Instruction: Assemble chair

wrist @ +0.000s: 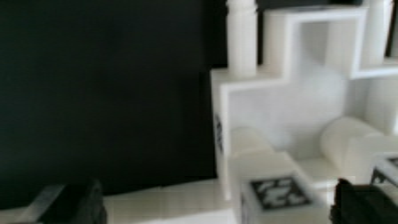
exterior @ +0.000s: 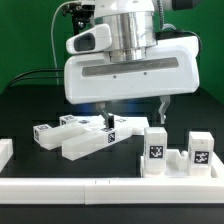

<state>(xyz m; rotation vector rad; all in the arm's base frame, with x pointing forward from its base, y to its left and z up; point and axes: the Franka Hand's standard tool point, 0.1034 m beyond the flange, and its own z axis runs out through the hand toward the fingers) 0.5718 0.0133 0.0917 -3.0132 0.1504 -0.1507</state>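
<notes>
Two-finger gripper (exterior: 133, 118) low over the black matte tabletop (exterior: 30, 105), beneath the arm's bulky white wrist housing (exterior: 130, 72). Dark fingers (exterior: 163, 106) spread wide, nothing pinched between them.

Toward the exterior view's left, a cluster of loose white plastic chair parts (exterior: 85, 143) lying flat on the table, several bearing black-and-white marker tags (exterior: 113, 127). One finger overlapping that cluster's end in the image; contact impossible to tell. Toward the exterior view's right, two upright white plastic blocks (exterior: 155, 148), each with a tag on its front face, standing side by side with a lower white piece between them, apart from the cluster. Along the front of the table, a long low white rail (exterior: 110, 188); behind it all, a green backdrop (exterior: 20, 40).

Wrist view blurred. Both dark fingertips (wrist: 71, 205) wide apart, with a stepped white plastic part (wrist: 285, 100) lying below and reaching in between them — a tag on its near end, two rounded white lumps on top, a thin white post (wrist: 240, 30) at its far end. Bare black table beside it. Touching the fingers or not — unclear.
</notes>
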